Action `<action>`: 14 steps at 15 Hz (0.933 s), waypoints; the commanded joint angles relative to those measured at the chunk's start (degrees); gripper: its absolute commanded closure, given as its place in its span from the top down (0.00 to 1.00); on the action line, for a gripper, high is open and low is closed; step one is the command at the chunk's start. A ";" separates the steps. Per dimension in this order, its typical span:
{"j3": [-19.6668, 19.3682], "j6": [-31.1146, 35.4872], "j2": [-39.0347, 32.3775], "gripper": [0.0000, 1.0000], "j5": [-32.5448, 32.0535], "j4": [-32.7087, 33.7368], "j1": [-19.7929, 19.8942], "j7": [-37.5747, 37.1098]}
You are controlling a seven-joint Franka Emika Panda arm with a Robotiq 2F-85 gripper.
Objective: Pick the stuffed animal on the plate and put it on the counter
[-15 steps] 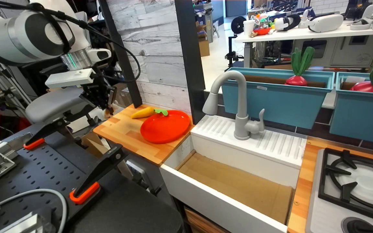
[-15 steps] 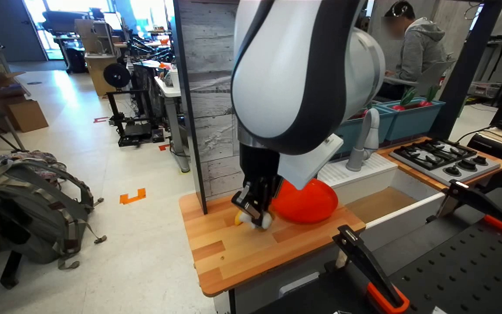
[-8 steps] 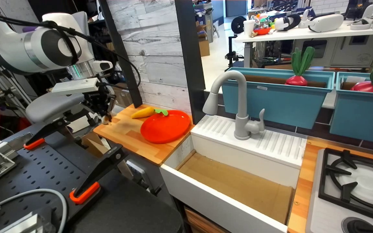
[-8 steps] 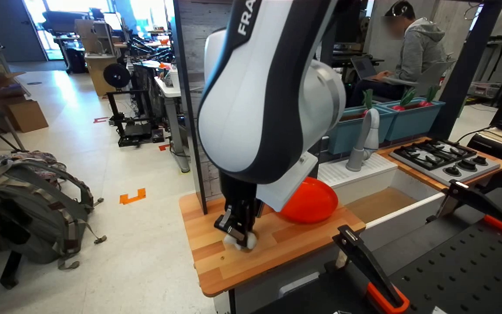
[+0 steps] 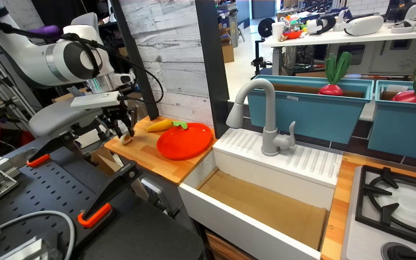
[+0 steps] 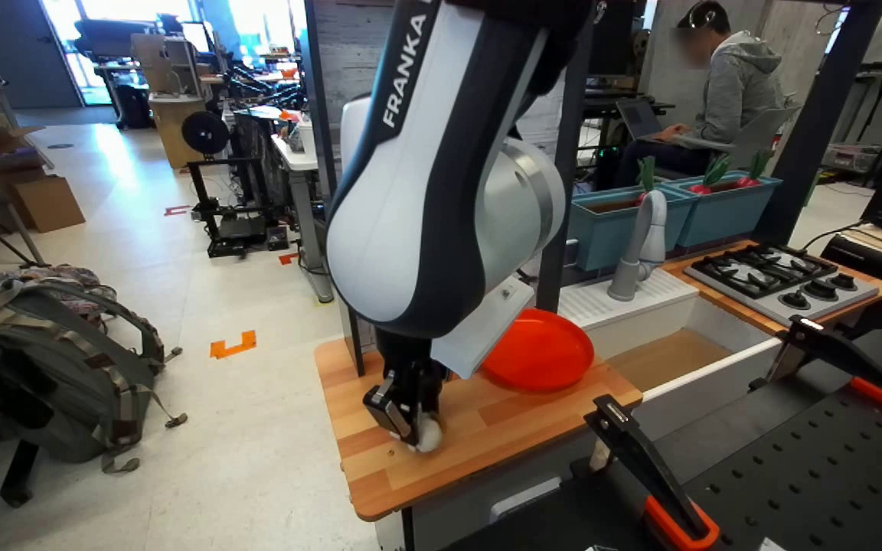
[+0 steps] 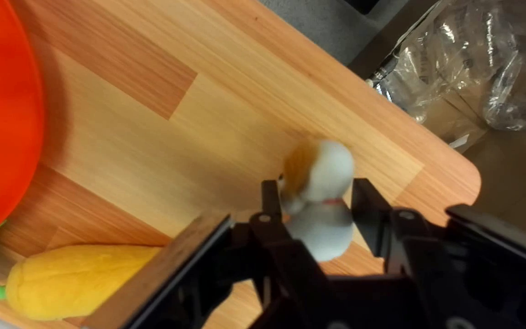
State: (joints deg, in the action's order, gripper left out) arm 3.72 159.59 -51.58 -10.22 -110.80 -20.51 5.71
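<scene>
The stuffed animal (image 7: 324, 228) is a small whitish toy with an orange-brown patch and a red band. It lies between my fingers at or just above the counter (image 7: 130, 137); contact with the wood is hard to tell. It also shows in both exterior views (image 5: 126, 139) (image 6: 429, 435). My gripper (image 7: 316, 182) is open, its fingers around the toy. Wood shows between the toy and the right finger; the left finger is against or very close to it. The red-orange plate (image 5: 184, 141) holds nothing and sits apart from the gripper, at the left edge in the wrist view (image 7: 2, 114).
A yellow carrot-like toy (image 5: 160, 125) with a green top lies beside the plate; the arm hides it in an exterior view. A white sink (image 5: 265, 216) with a grey faucet (image 5: 269, 119) adjoins the counter. A whitewashed wood panel (image 5: 175, 54) stands behind. Black clamps (image 5: 108, 191) are in front.
My gripper has carried the stuffed animal away from the plate, toward the counter's outer end and down to the wood. The fingers now look wider apart. The plate and yellow toy have not moved.
</scene>
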 commanded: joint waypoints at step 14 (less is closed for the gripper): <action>1.22 4.02 6.76 1.00 -1.06 -3.87 2.97 0.55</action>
State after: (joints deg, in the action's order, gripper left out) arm 4.59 163.75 -44.79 -10.59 -114.76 -17.95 6.73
